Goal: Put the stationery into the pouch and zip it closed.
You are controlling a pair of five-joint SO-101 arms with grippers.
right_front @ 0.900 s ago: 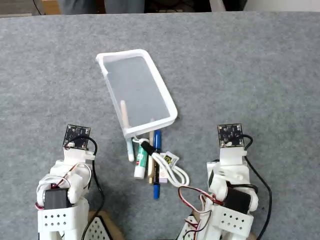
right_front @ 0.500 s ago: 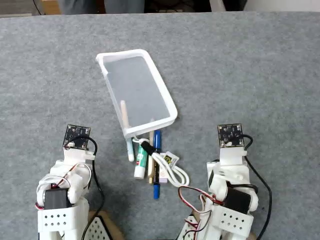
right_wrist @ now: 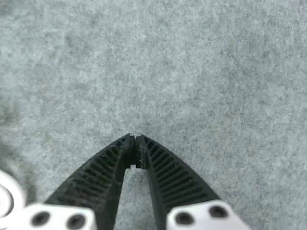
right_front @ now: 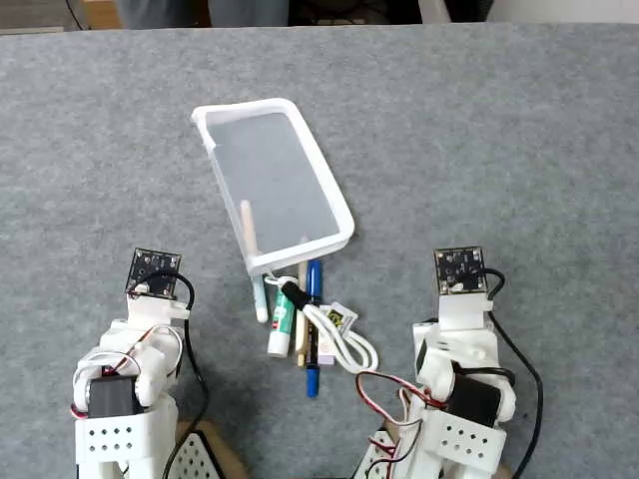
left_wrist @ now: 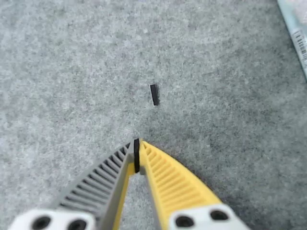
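- Grey felt (right_front: 499, 130) is covering the table, and nothing on it is shifting across the three high views: the pouch, the pile and both arms are keeping exactly the same places.
- The left gripper (left_wrist: 136, 155) is sitting low over bare felt with its grey and yellow jaws closed tip to tip on nothing, near a small black scrap (left_wrist: 154, 94).
- The right gripper (right_wrist: 134, 152) is likewise pressing its black jaws together, empty, above plain felt.
- The pouch (right_front: 270, 170) is lying flat and slanted beyond the two arms, with its near end touching the stationery (right_front: 298, 324).
- A blue pen (right_front: 314, 334), a green-labelled tube (right_front: 281, 321) and a coiled white cable (right_front: 346, 346) are lying outside the pouch, while a pale stick (right_front: 247, 225) is showing through its wall.
- This stillness suggests the work is pausing: most items are waiting to go in and zipping is not yet possible, so an arm would need to open its jaws before any pick.
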